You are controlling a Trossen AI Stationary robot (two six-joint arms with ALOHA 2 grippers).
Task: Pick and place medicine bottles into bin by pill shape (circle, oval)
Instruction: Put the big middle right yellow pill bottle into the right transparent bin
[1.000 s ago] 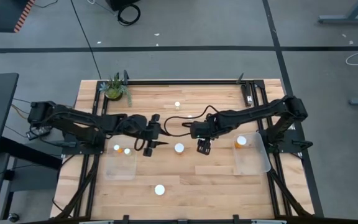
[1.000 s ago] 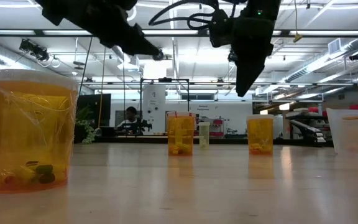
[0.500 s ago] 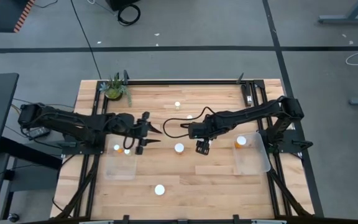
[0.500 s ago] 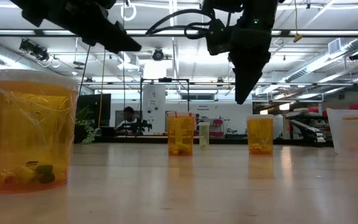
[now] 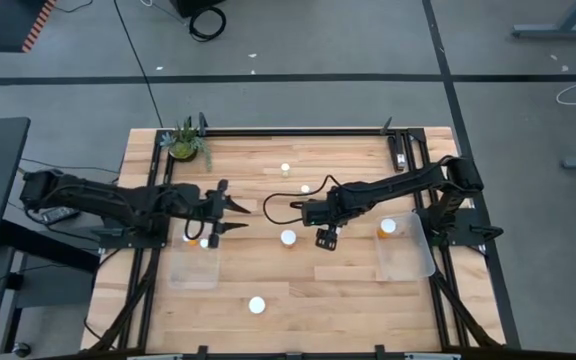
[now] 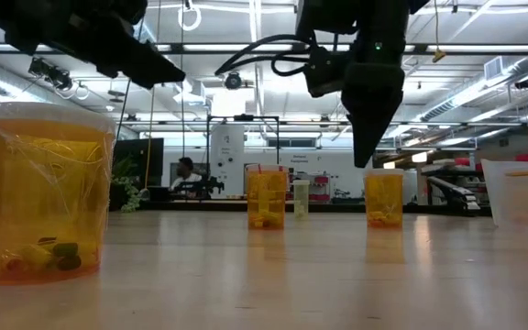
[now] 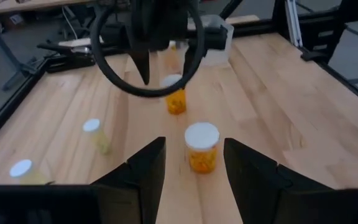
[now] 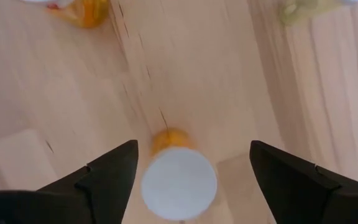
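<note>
Amber translucent plastic, white-capped, the small medicine bottle [image 8: 179, 177] looked light and slick; we kept our right gripper [image 8: 191, 165] spread above, aiming below its cap.

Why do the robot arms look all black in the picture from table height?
In the low view, bright ceiling lights behind turn the right end effector into a silhouette; the nearest bottle glows orange; in the right wrist view, the white cap looks soft.

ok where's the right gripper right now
In the high view the right gripper hangs open over mid-table, just right of a white-capped bottle.
</note>
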